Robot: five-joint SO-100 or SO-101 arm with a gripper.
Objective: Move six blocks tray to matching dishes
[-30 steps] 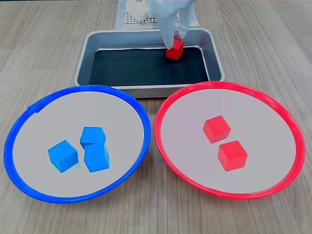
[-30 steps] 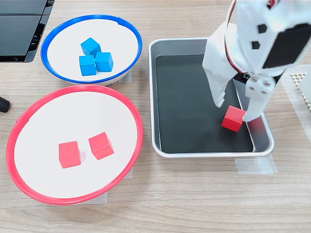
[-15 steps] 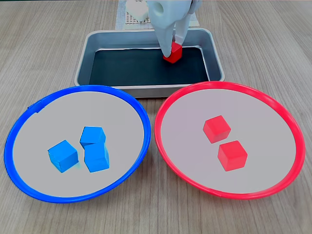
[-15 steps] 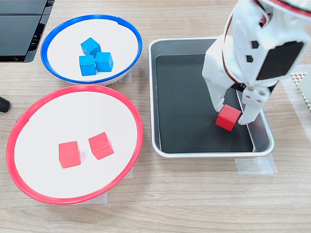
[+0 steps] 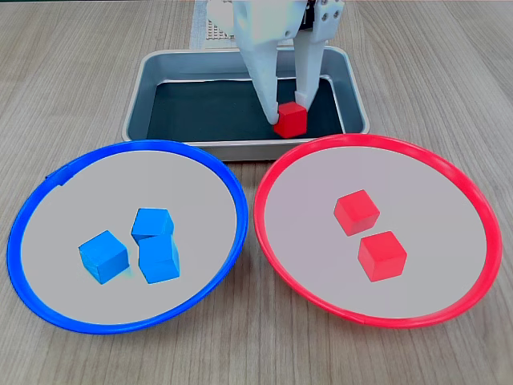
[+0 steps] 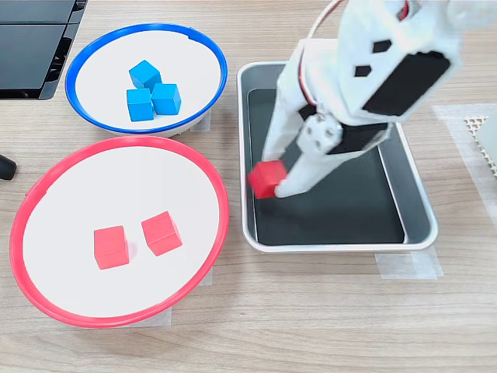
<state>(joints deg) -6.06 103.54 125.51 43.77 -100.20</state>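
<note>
Fixed views both catching the same moment: gripper [image 5: 288,119] pinched tight on a red block [image 5: 290,119], one white finger on each side, block lifted a bit above the dark floor of the tray [image 5: 152,76]. Looks like the last one in there, no other cubes visible in the tray.

Seen from the other fixed view, red block [image 6: 266,178] hanging right at the tray [image 6: 419,233] wall nearest the dishes, gripper [image 6: 272,180] angled down and toward them. Not over the rim of anything yet, just about at the tray edge.

Key relation for the next bit: red-rimmed dish [image 5: 377,233] sits just beyond the near wall of the tray, directly in front of the held block in that view, a touch to the right. Same dish [image 6: 116,229] lies to the lower left of the block in the side-on view. Blue-rimmed dish [image 5: 124,234] off the other way, so no real risk of mixing them up, probably.

Score so far: three blue blocks [image 5: 152,241] clustered in the blue dish, two red blocks [image 5: 369,233] resting apart in the red one. Guessing one short carry over the tray wall and red rim, then a drop, and done. Only worry: clipping that wall if carried too low.
</note>
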